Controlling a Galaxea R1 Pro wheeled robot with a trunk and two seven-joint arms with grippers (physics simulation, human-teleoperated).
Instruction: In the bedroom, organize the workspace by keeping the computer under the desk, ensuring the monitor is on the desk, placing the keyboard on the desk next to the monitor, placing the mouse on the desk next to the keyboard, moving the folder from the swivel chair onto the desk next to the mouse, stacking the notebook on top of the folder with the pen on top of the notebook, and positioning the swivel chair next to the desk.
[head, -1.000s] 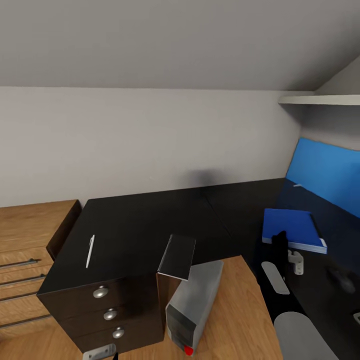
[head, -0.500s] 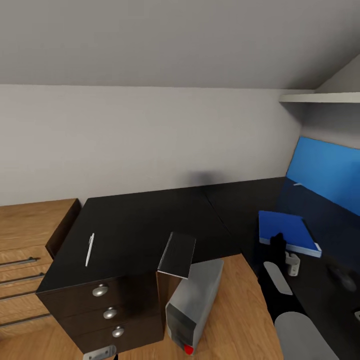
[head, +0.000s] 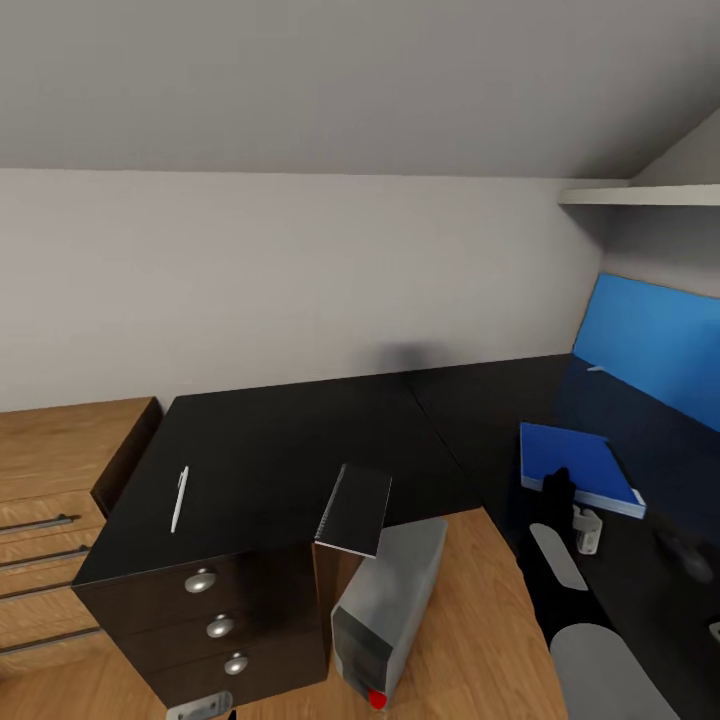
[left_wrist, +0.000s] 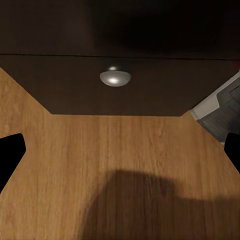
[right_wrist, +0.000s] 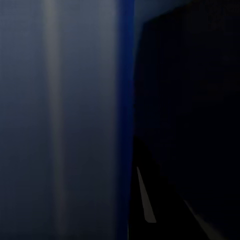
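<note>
Head view: I see the desk (head: 300, 440) running in an L from the drawer unit (head: 215, 625) round to the blue back panel (head: 655, 350).
Folder: the folder (head: 580, 465) lies flat on the desk's right wing; its near corner is covered by my right arm.
Right gripper: the right gripper (head: 585, 530) sits at the folder's near edge, but I cannot tell whether its jaws grip the folder or how far apart they are.
Right wrist: blurred blue and black surfaces, too close to make out.
Notebook: the notebook (head: 355, 510) sits tilted at the desk's front edge, overhanging the computer (head: 385, 610).
Pen: the pen (head: 180, 498) lies on the left part of the desk.
Mouse: a dim dark lump (head: 685, 555) near the right edge, hard to make out.
Left gripper: the left gripper (left_wrist: 120, 150) has its black fingertips (left_wrist: 10, 155) spread wide with nothing between them, above wooden floor (left_wrist: 115, 165) facing a drawer knob (left_wrist: 115, 76).
</note>
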